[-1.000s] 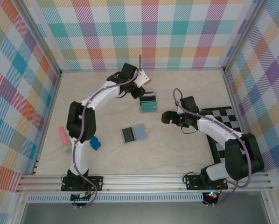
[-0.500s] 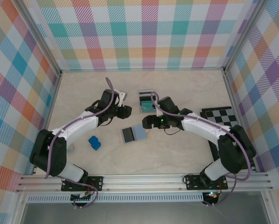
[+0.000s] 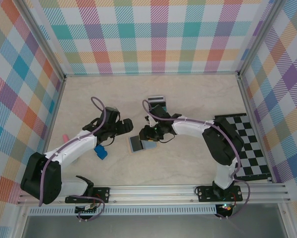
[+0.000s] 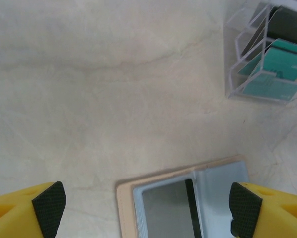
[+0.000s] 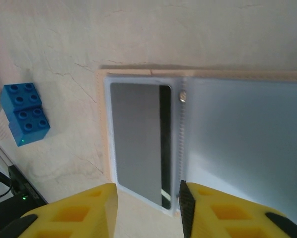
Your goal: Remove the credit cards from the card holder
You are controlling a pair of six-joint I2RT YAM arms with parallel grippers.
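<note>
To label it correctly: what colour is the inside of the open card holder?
Blue-grey inside the card holder, with a tan edge; clearest in the right wrist view.

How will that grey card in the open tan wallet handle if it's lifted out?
The thin grey card with a dark stripe looks stiff and light, probably hard to pinch lying flush. The tan folding card holder likely slides on the smooth pale table when pulled.
</note>
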